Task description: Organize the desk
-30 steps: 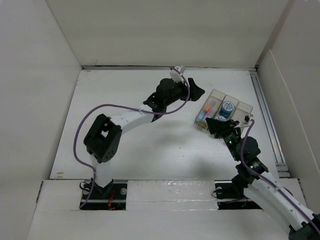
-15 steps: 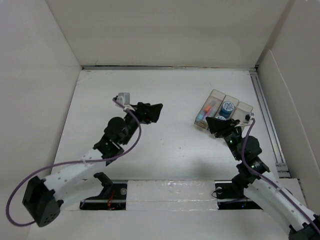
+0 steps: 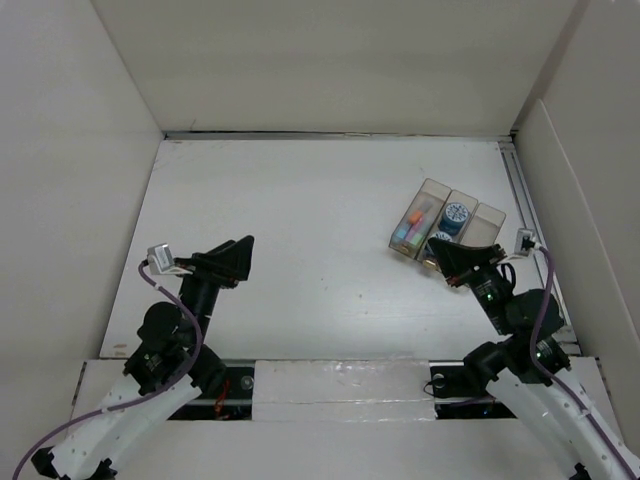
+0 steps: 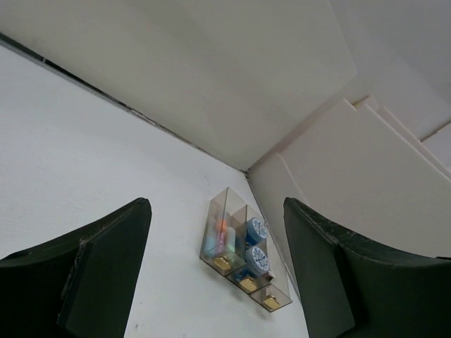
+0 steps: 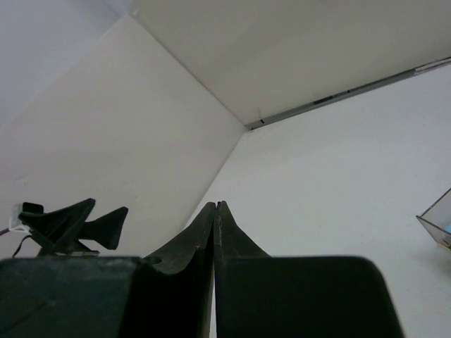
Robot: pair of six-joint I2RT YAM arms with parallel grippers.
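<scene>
White panel walls (image 3: 340, 60) enclose the matte white desk (image 3: 320, 210).

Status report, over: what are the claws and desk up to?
Left claw open, empty. Right claw shut, empty. Desk holds one filled tray. Nothing blocking.

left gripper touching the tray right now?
Apart. Top view shows the left gripper at the left of the desk, the tray far right, bare surface between. Left wrist view: tray distant between open fingers.

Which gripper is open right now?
The left gripper: its fingers stand wide apart, nothing between them. The right gripper has its fingers pressed together.
</scene>
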